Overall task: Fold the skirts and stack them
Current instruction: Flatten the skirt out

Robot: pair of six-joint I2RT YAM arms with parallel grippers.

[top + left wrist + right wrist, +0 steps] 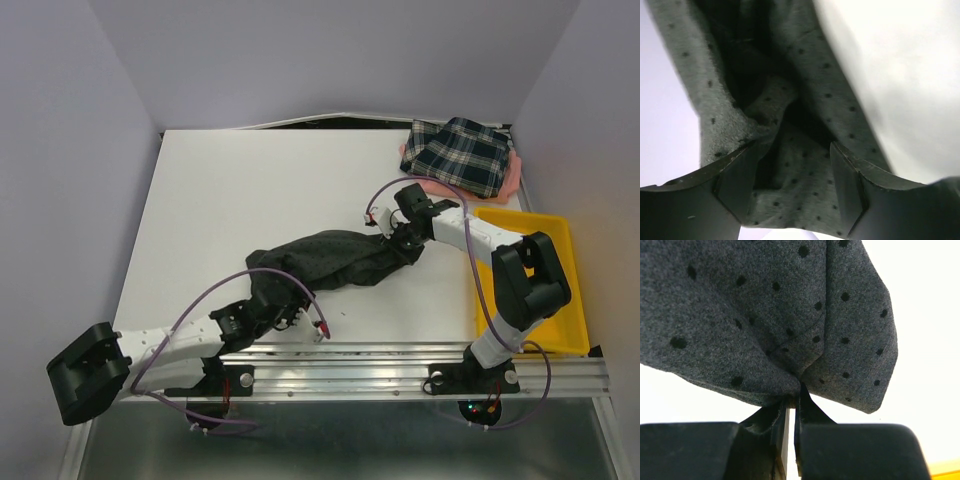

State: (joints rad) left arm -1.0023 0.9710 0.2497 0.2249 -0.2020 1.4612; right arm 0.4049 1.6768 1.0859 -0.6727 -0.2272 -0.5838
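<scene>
The charcoal dotted skirt [330, 258] lies bunched in a band across the middle of the table. My right gripper [398, 240] is shut on its right end; in the right wrist view the cloth [765, 315] is pinched at the tips of that gripper [797, 390] and lifted a little. At the skirt's left end sits my left gripper [283, 300]. Seen from the left wrist, that gripper [792, 150] stands open, with dotted cloth [790, 185] lying loose between its fingers. The plaid skirt [462, 155] rests on the pink skirt [512, 180] at the back right corner.
A yellow tray [505, 218] stands along the table's right edge, partly under the right arm. A metal rail [400, 365] runs along the near edge. Grey walls close in the table on the left, back and right.
</scene>
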